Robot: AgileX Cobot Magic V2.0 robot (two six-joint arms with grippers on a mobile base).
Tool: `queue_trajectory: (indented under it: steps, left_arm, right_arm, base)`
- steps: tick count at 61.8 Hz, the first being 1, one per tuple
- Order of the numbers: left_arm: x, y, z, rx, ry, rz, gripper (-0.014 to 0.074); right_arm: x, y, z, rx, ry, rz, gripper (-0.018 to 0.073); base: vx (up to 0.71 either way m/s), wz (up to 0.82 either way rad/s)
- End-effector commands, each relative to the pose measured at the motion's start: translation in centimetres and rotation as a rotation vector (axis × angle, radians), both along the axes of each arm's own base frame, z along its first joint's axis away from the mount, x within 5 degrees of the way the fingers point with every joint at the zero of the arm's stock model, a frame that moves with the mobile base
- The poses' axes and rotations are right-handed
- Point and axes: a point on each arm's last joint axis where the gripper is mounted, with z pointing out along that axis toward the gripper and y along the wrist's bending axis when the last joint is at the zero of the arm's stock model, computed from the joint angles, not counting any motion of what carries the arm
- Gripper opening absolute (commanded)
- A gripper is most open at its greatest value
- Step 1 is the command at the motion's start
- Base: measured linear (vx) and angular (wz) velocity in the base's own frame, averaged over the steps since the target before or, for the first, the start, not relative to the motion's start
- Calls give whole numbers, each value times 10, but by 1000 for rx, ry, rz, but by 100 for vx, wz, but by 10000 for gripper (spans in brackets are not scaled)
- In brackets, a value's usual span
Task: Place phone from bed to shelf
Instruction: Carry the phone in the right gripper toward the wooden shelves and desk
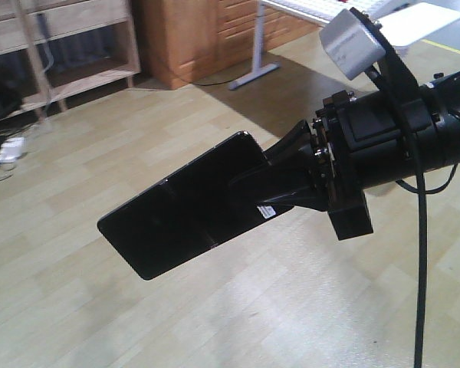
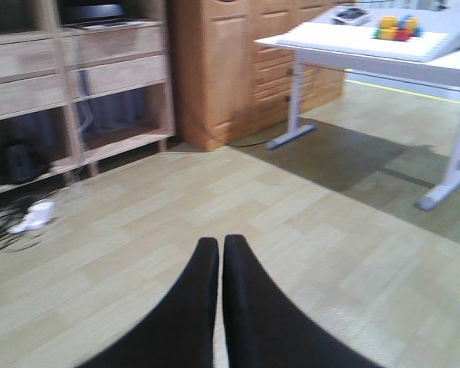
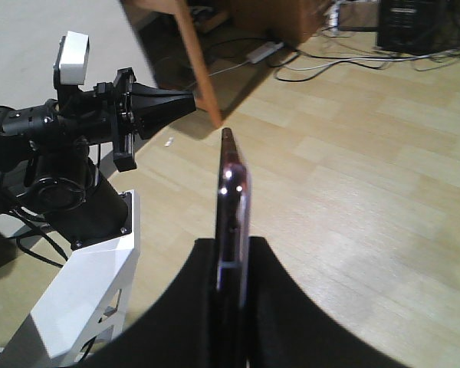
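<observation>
The phone [image 1: 176, 211], a glossy black slab with a crease across its middle, hangs in the air over the pale wood floor. My right gripper [image 1: 249, 195] is shut on its end by the small white sticker. The right wrist view shows the phone [image 3: 234, 184] edge-on with a pinkish rim, pinched between the black fingers [image 3: 287, 307] of the right gripper [image 3: 234, 249]. My left gripper [image 2: 220, 244] is shut on nothing and points forward across the room; its arm [image 3: 161, 107] shows at left. The pale-wood shelf [image 1: 77, 23] [image 2: 115, 73] stands at the back left. The bed is out of view.
An orange-brown cabinet [image 1: 192, 38] [image 2: 230, 69] stands right of the shelf. A white table [image 2: 368, 42] with coloured blocks [image 2: 396, 28] is at the back right. Cables and a white power strip [image 1: 8, 149] [image 2: 32, 217] lie on the floor by the shelf. The robot's white base [image 3: 84, 291] is near.
</observation>
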Motion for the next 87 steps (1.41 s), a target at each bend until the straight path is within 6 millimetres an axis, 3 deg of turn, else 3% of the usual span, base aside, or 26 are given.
queue_trajectory:
  steps: [1, 46, 87]
  left_arm:
    - [0, 1, 6, -9, -72, 6, 1]
    - [0, 1, 6, -9, -72, 6, 1]
    - [0, 1, 6, -9, -72, 6, 1]
  right_arm:
    - [-14, 0, 21, 94, -9, 52, -4]
    - [-14, 0, 21, 94, -9, 52, -4]
    - [-14, 0, 21, 94, -9, 52, -4]
  base:
    - [21, -48]
    - [21, -38]
    - [24, -6]
